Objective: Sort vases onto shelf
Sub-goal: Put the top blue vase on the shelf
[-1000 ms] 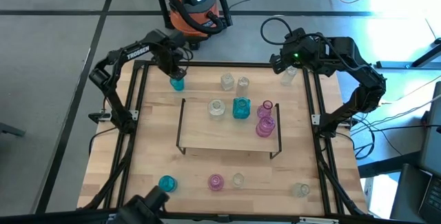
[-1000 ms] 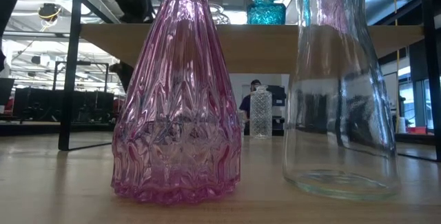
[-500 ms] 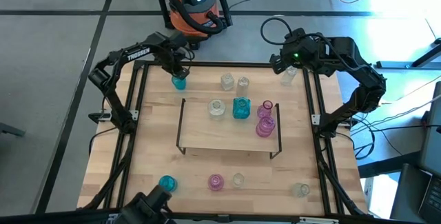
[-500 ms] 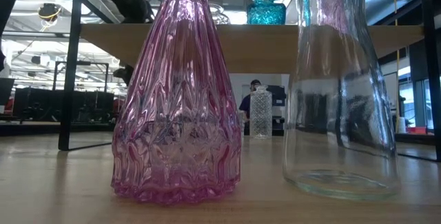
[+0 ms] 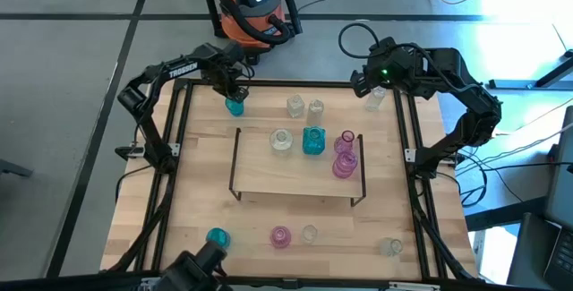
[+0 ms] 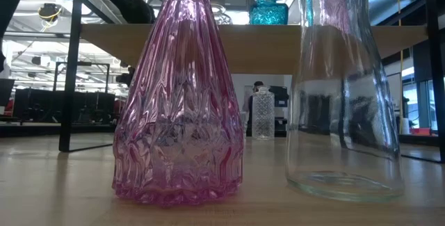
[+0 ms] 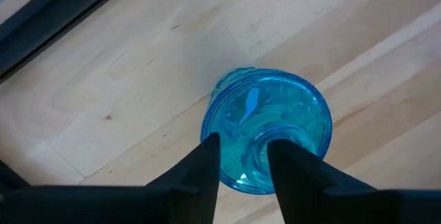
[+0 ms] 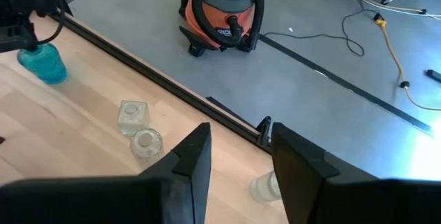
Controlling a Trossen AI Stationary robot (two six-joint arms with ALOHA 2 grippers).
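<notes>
A teal-blue vase is at the table's far left corner, under my left gripper, which points straight down and is shut on it. The shelf stands mid-table. Along its far edge stand a clear vase, a teal vase and two pink vases. My right gripper hangs high over the far right corner, open, with nothing between its fingers. A clear vase stands on the table below it. My left gripper has the teal vase's narrow neck pinched between its two fingers, coming from above and pointing down. The vase stays upright below the fingers. Its round body hides the base, so I cannot tell whether it rests on the table.
Two clear vases stand between the shelf and the far edge. Along the near edge stand a teal vase, a pink one and two clear ones. Black rails frame the table. An orange vacuum sits on the floor beyond.
My left gripper has sunk a little at the far left corner, keeping its place at the teal vase's neck. The vase has stayed upright.
</notes>
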